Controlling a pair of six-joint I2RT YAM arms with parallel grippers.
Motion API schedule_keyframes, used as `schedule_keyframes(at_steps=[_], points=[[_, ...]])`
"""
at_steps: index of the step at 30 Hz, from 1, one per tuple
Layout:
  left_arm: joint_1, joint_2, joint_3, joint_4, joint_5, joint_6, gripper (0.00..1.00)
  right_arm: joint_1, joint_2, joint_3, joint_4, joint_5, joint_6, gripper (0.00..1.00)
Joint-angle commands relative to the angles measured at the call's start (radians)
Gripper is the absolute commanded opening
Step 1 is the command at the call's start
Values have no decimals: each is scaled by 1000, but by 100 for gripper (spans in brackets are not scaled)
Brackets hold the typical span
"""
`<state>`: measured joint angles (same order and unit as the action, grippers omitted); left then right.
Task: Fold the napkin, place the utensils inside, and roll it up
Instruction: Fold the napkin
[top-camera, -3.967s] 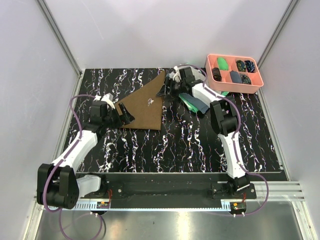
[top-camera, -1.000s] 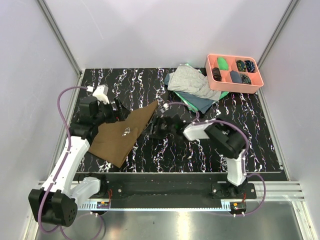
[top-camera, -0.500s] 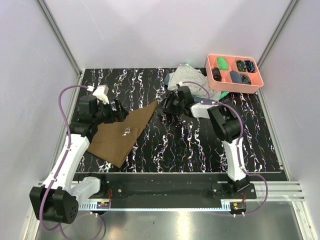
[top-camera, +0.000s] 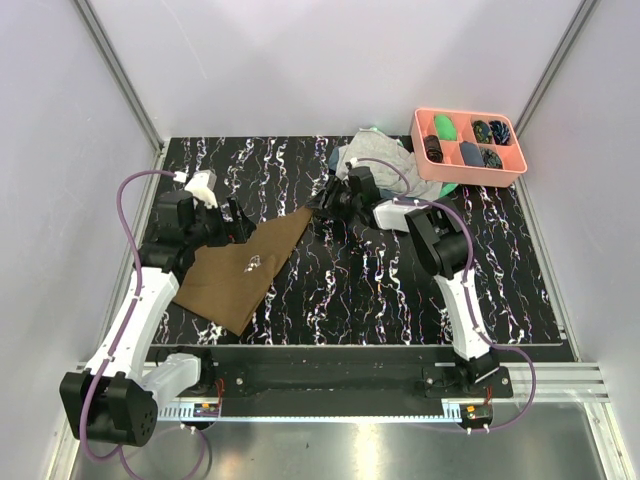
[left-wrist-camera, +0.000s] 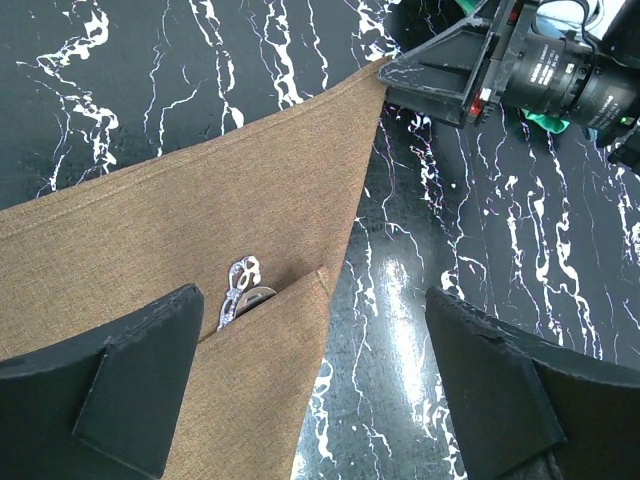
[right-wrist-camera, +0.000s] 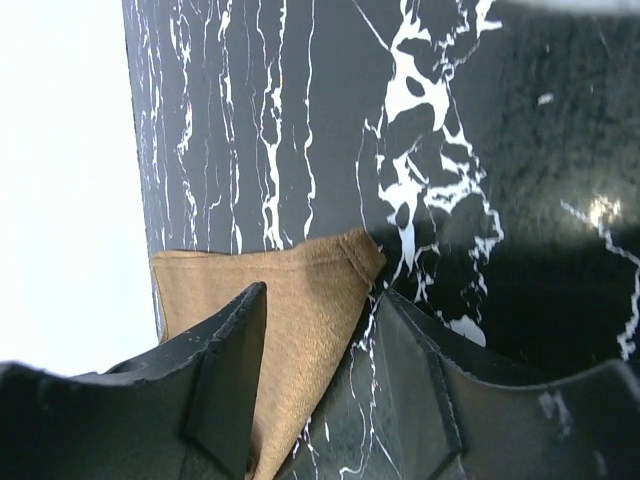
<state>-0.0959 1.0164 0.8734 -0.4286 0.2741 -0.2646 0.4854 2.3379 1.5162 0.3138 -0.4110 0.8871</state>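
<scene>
Black, white-veined marble tabletop (top-camera: 380, 290), pale walls (top-camera: 300, 60) all round. The folded brown cloth napkin (top-camera: 240, 270) lies at left, with silver metal utensils (left-wrist-camera: 243, 290) peeking from its fold. The left gripper (left-wrist-camera: 315, 390) hangs above it, fingers spread wide. The right gripper (right-wrist-camera: 322, 300), fingers narrowly parted, noses the napkin's far corner. Lettering on its black housing is too small to read.
</scene>
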Motion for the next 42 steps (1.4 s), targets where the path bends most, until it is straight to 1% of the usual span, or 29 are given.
schedule_keyframes(at_steps=[1,5,8,10,12,13,15,16,17,18,24,28,32,39,42], points=[[5,-4,-7,8,17,15,95,7,70,36,-97,44,-14,56],[5,-6,-8,8,19,15,95,7,83,61,-114,51,-16,49],[5,-6,-7,7,20,15,95,7,83,71,-133,54,-17,42],[5,-4,-8,7,27,15,95,7,83,71,-133,54,-16,34],[5,-6,-8,7,27,15,95,7,75,67,-133,57,-16,29],[5,-6,-8,7,27,15,95,7,69,64,-131,58,-17,23],[5,-7,-8,5,27,15,95,7,57,56,-128,66,-17,16],[5,-7,-8,5,27,15,95,7,52,55,-125,67,-19,7],[5,-7,-8,5,27,15,95,5,41,50,-125,70,-19,2],[5,-7,-10,5,27,15,95,4,37,45,-124,74,-17,0],[5,-10,-13,5,28,15,95,-24,-46,-50,-70,97,-13,0],[5,-10,-14,7,36,13,95,-71,-107,-119,-55,100,-28,0],[5,-12,-16,8,37,11,95,-146,-178,-194,-38,90,-36,0],[5,-10,-19,13,43,10,95,-192,-247,-211,-36,80,-71,0],[5,-10,-19,13,43,10,95,-185,-264,-205,4,5,-36,0]])
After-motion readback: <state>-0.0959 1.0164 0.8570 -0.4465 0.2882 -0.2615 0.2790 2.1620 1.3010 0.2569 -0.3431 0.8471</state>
